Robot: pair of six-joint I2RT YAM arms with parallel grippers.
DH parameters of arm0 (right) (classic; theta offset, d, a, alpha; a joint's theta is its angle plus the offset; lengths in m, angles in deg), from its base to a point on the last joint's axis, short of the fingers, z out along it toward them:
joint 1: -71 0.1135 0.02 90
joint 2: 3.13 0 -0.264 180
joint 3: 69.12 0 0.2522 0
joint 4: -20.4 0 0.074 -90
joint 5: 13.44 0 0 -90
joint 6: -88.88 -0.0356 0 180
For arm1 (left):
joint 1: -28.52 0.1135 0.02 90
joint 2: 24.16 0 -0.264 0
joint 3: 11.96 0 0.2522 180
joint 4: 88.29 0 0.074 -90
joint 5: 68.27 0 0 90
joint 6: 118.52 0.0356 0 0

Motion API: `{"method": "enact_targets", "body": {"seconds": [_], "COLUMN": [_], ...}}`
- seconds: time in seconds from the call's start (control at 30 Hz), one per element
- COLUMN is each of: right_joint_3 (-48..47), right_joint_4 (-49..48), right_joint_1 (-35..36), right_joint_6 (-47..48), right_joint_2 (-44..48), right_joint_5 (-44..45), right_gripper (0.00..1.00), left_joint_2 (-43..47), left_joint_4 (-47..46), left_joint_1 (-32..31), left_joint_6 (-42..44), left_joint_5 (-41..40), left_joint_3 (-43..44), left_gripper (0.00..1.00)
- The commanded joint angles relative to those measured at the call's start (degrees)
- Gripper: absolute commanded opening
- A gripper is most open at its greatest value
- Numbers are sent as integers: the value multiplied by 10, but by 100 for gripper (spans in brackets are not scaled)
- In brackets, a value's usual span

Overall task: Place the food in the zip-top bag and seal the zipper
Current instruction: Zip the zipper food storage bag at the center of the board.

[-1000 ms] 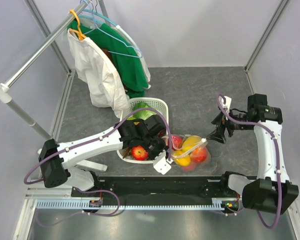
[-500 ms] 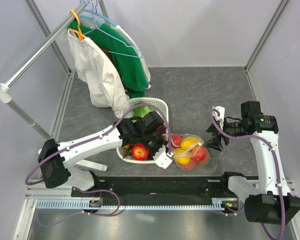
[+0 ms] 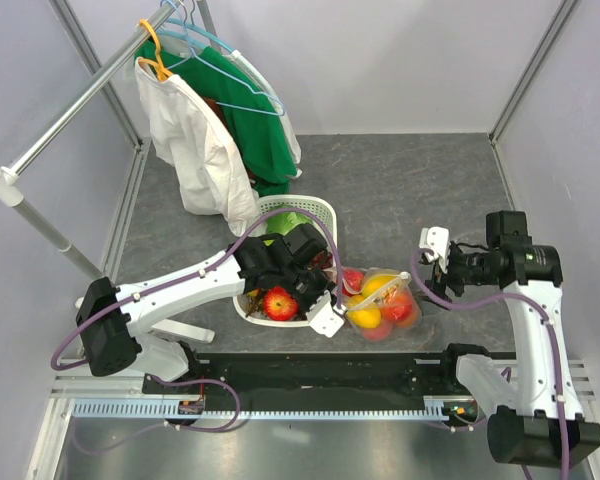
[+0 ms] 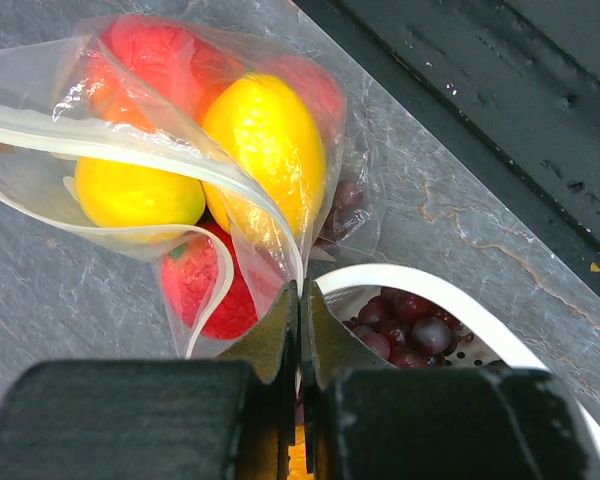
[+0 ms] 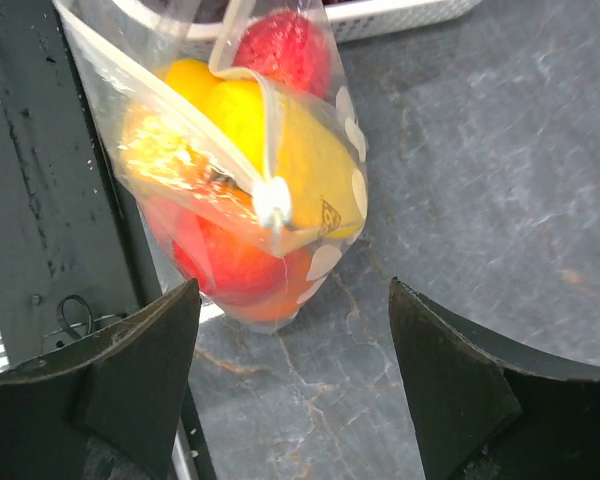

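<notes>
With left gripper (image 4: 300, 300) pinched on zipper (image 4: 180, 160), right gripper (image 5: 292, 295) gaping empty, held yellow, red fruits (image 4: 265, 140) in zip-top bag (image 4: 30, 185), grapes (image 4: 410, 325) in basket (image 4: 410, 275) lower right.

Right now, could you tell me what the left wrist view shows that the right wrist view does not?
Only the left wrist view shows the left fingers shut on the zipper edge, right beside the basket rim. Only the right wrist view shows the right fingers spread wide, apart from the bag, with nothing between them. Both show the zip-top bag lying on the grey table, its mouth unsealed, with yellow fruit and red fruit inside.
</notes>
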Motion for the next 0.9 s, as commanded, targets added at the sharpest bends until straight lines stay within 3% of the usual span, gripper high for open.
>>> {"method": "enact_targets", "body": {"seconds": [0.0,0.23,0.43,0.53,0.67,0.73,0.87], "right_joint_3": [5,-21,3,14,17,13,-2], "right_joint_4": [63,63,62,62,62,61,57], "right_joint_1": [3,7,35,41,44,43,43], "right_joint_6": [29,4,7,10,15,15,10], "right_joint_2": [5,-82,-68,-71,-78,-75,-60], "right_joint_5": [-39,-111,-126,-126,-117,-115,-110], "right_gripper": [82,74,62,49,12,0,0], "left_joint_2": [11,12,6,4,4,4,11], "left_joint_4": [-12,-12,-14,-17,-20,-23,-52], "left_joint_1": [2,2,2,2,2,2,9], "left_joint_6": [-5,-4,-10,-15,-19,-34,-115], "left_joint_5": [18,13,13,14,11,9,23], "left_joint_3": [-6,-2,3,3,6,7,28], "left_gripper": [2,2,2,2,2,4,16]}}
